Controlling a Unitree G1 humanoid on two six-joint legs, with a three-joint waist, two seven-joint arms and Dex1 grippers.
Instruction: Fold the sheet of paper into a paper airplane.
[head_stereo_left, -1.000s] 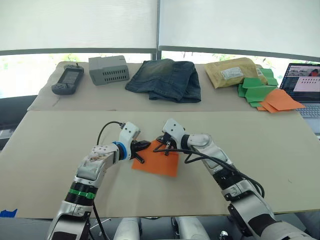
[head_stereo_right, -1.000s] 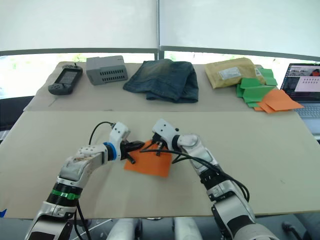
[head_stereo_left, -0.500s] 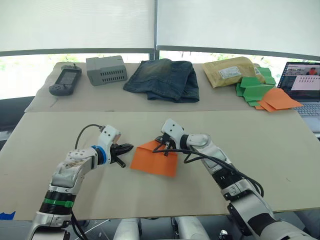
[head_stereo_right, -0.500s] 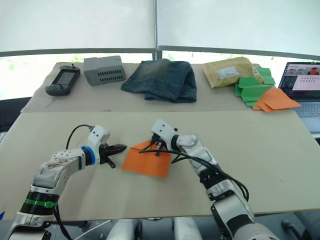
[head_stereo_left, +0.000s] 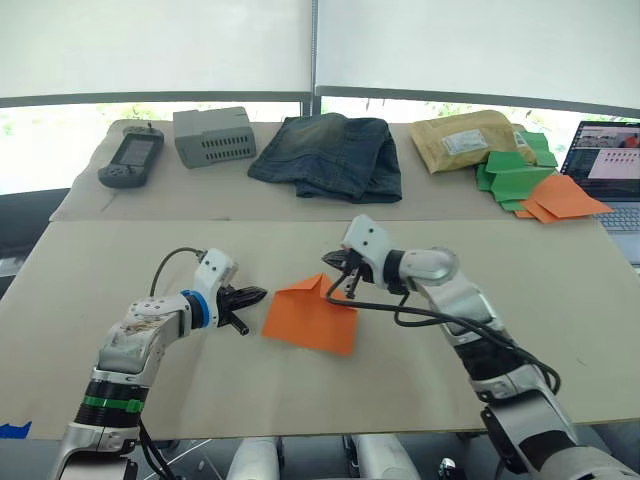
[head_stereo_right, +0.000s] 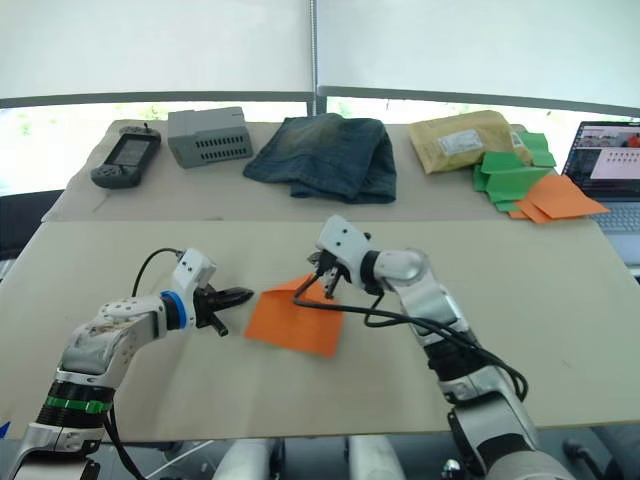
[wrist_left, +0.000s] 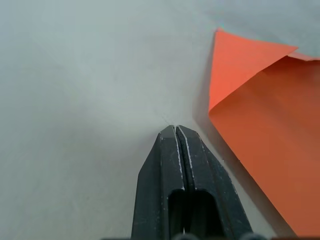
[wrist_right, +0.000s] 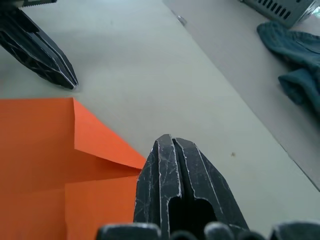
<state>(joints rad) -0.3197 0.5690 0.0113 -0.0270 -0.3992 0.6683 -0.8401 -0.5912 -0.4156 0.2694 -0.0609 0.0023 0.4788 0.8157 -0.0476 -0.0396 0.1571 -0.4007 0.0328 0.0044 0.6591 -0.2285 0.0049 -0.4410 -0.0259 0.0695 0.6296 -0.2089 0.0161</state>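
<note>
A wide beige surface (head_stereo_left: 560, 330) fills the scene, with a second strip of the same surface behind it carrying a folded pair of jeans (head_stereo_left: 328, 157), a tan padded envelope (head_stereo_left: 462, 143), a pile of green and orange folded papers (head_stereo_left: 530, 182), a grey vented box (head_stereo_left: 213, 136) and a dark handheld device (head_stereo_left: 132, 160); an open laptop (head_stereo_left: 612, 168) sits at the far right edge. The orange sheet of paper (head_stereo_left: 310, 318) lies flat on the near surface between the two end effectors, two corners folded over into triangular flaps. The right end effector (head_stereo_left: 338, 281) hangs just above those folded corners on the sheet's far side, its two black fingers pressed together and holding nothing. The left end effector (head_stereo_left: 250, 297) sits just beside the sheet's left edge, apart from it, its fingers likewise pressed together and empty, pointing toward the paper.
</note>
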